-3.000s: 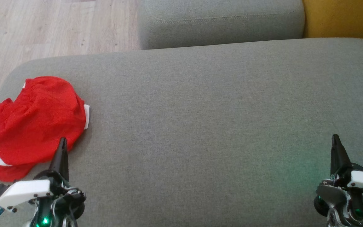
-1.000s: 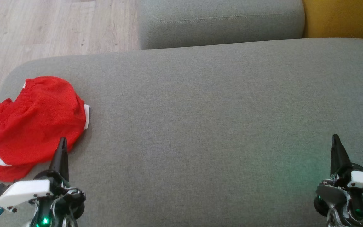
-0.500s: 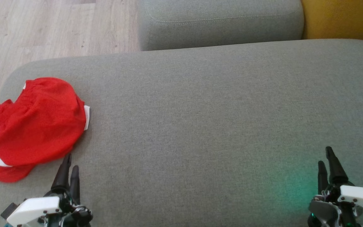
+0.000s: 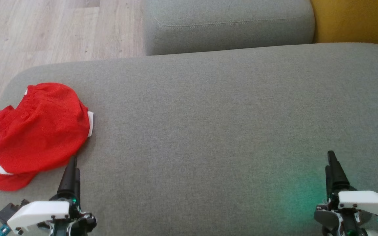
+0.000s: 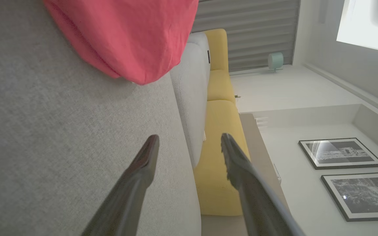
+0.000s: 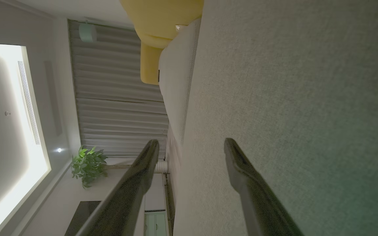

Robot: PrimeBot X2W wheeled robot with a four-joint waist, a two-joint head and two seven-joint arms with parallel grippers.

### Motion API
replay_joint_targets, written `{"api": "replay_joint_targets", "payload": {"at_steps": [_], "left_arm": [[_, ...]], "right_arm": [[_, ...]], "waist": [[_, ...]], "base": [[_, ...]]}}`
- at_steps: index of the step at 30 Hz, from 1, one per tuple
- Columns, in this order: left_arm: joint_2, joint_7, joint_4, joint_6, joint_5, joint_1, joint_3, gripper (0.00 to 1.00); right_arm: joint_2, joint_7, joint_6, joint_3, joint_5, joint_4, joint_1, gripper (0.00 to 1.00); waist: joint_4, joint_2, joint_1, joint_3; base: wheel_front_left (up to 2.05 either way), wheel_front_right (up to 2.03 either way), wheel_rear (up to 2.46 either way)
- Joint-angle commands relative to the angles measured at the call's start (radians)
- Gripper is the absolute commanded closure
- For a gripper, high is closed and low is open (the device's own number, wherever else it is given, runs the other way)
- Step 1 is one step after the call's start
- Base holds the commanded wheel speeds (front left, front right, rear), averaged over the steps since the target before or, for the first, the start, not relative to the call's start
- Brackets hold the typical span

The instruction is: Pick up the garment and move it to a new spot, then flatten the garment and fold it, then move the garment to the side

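Step in hand: approach for the first pick-up. The garment [image 4: 36, 131], red with white stripes, lies crumpled at the left edge of the frame on the grey cushion [image 4: 208, 114], not yet lifted. The left gripper [image 4: 74, 165], lower left, has its jaws spread and empty. Its fingertips are just beside the near hem, though contact cannot be confirmed. The right gripper [image 4: 329, 160], lower right, is also spread and empty, well apart from the garment. Next move, probably: advance the left gripper onto a raised fold, close, and carry the garment toward the cushion's centre.
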Motion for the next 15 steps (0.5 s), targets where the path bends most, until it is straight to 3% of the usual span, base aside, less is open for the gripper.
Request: {"api": "replay_joint_targets", "payload": {"at_steps": [1,15], "left_arm": [[0.011,-0.013,-0.044,-0.004,0.039,-0.041,0.0,0.0],[0.013,-0.051,-0.082,0.004,0.231,-0.029,-0.023,0.0]], "right_arm": [[-0.01,-0.014,0.003,0.016,-0.052,-0.032,-0.058,0.0],[-0.009,-0.053,0.005,0.068,-0.279,-0.064,-0.062,0.0]], "waist": [[0.001,0.0,0.0,0.001],[0.005,0.0,0.0,-0.01]], "base": [[0.0,0.0,0.0],[0.0,0.0,0.0]]}}
